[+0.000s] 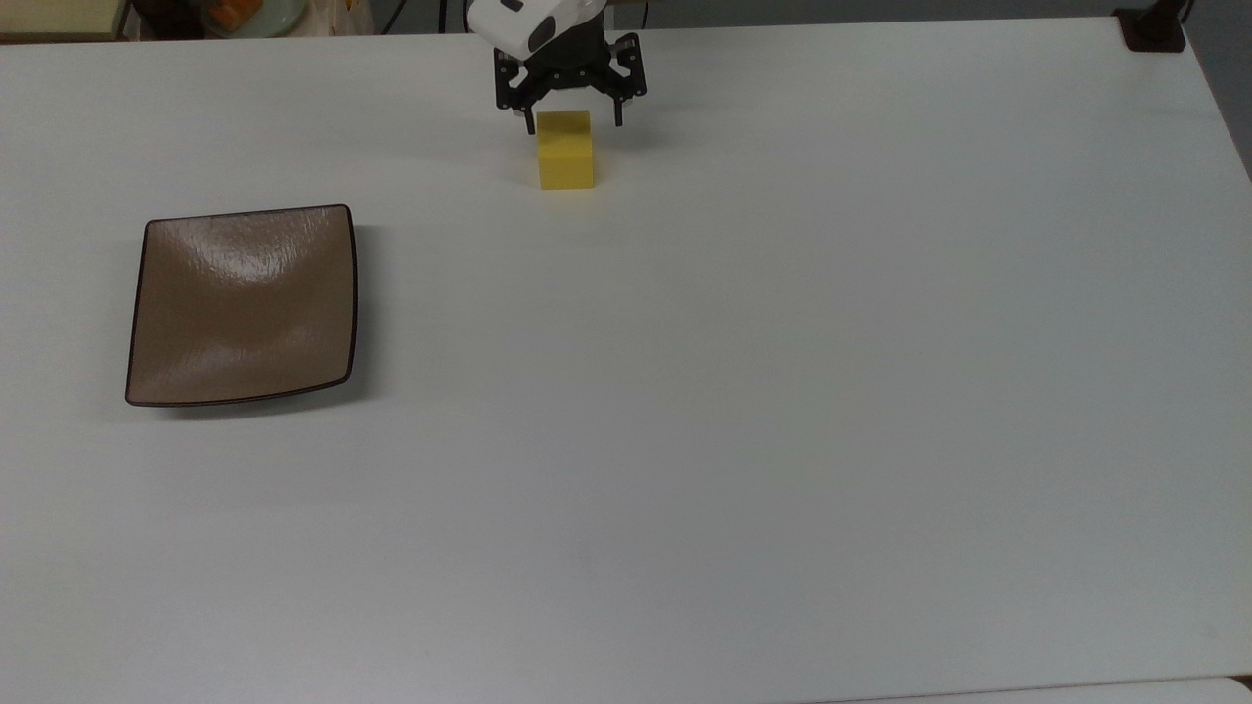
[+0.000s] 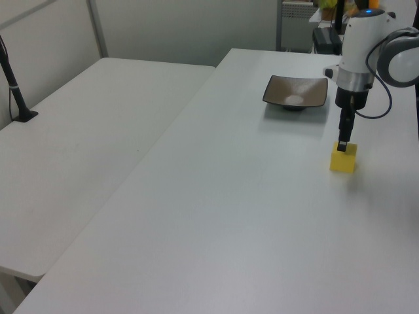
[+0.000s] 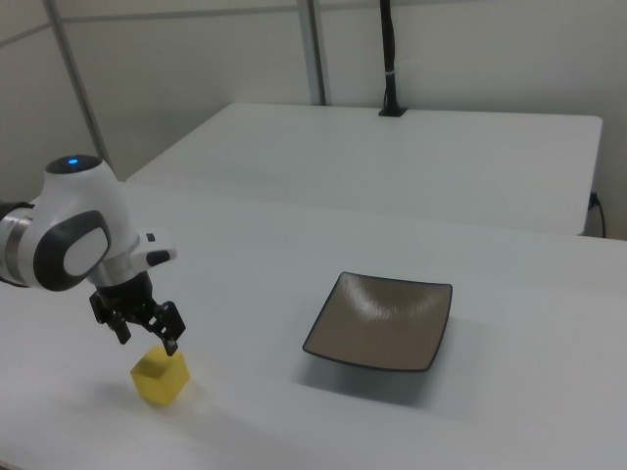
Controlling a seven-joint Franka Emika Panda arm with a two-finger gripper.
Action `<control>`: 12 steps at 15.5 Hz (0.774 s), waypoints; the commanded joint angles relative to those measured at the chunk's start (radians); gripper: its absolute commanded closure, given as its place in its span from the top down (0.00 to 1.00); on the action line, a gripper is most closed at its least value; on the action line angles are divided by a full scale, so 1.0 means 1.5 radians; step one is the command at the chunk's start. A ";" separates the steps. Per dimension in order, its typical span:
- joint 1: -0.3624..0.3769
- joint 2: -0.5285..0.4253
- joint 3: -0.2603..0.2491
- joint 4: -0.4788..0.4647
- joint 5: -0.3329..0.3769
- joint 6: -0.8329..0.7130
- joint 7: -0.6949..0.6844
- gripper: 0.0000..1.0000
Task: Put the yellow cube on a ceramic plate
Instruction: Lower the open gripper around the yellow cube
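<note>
The yellow cube (image 1: 565, 152) rests on the white table (image 1: 685, 391) near the far edge in the top view, apart from the plate. My gripper (image 1: 572, 123) hangs open right over it, one fingertip on each side of the cube's top, not gripping it. The left view has a black finger (image 2: 342, 142) reaching down to the top of the cube (image 2: 344, 160). From the right view, the gripper (image 3: 147, 341) sits just above the cube (image 3: 161, 378). The square tan-brown ceramic plate (image 1: 242, 305) lies bare at the top view's left, also plate (image 2: 296, 92) and plate (image 3: 380, 321).
A black post base (image 1: 1154, 27) stands on the table's far right corner in the top view. A second white table (image 2: 85, 131) adjoins this one and carries a black post (image 2: 13, 78). A bowl (image 1: 245, 15) lies beyond the far edge.
</note>
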 commanded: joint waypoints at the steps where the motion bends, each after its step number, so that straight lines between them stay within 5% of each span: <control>1: -0.001 -0.020 -0.004 -0.031 -0.021 0.029 0.002 1.00; 12: -0.010 0.004 -0.005 -0.050 -0.069 0.056 0.003 1.00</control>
